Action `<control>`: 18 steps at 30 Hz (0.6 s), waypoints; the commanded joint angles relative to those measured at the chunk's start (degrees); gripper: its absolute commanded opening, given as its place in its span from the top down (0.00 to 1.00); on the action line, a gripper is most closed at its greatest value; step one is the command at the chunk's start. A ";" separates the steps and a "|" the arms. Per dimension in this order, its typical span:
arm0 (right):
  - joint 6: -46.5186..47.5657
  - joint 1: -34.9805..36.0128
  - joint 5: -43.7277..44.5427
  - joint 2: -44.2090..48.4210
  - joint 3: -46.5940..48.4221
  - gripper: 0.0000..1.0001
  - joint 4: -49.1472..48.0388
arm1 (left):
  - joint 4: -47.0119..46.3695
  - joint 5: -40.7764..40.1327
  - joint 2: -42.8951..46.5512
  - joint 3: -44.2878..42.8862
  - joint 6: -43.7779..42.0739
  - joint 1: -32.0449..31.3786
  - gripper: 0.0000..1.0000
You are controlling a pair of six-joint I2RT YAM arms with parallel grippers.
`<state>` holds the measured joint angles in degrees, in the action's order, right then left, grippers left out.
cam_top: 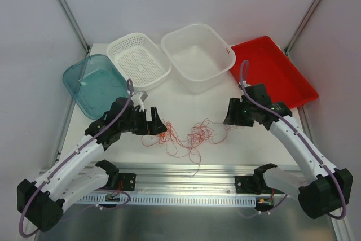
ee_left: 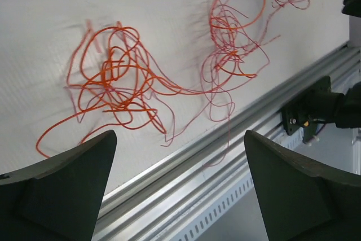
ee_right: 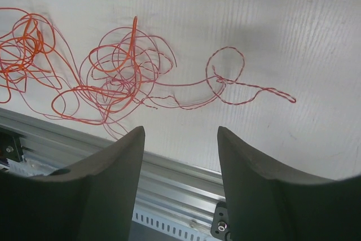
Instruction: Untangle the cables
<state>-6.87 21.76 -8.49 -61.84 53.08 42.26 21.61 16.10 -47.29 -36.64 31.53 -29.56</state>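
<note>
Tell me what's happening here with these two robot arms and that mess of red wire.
Two robot arms face a tangle of hair-thin red-orange wire strands lying on the white table. The left hand is open beside the tangle's left clump, the right hand open near its right tail. Neither holds a strand; the wires sit in two linked clumps, not yet separated.

Two robot arms, the left arm and right arm, wear white shells between chunky black joints. A thick purple cable trails along each (glossy tubing). The dark grey gripper fingers are smooth matte wedges.
</note>
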 commanded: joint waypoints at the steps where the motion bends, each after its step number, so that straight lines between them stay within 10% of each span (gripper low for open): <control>1: 2.57 0.39 2.08 0.67 1.59 0.41 -0.34 | -0.07 2.63 -2.62 -6.84 -0.50 -3.99 0.02; 18: -3.49 -2.77 10.60 2.16 -7.46 0.39 -5.17 | -1.39 -4.41 -49.38 -40.07 -19.10 -21.67 0.01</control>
<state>-7.09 20.73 -2.31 -62.52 46.50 38.65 21.17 12.47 -92.40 -70.76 22.33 -49.36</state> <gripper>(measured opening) 0.609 0.986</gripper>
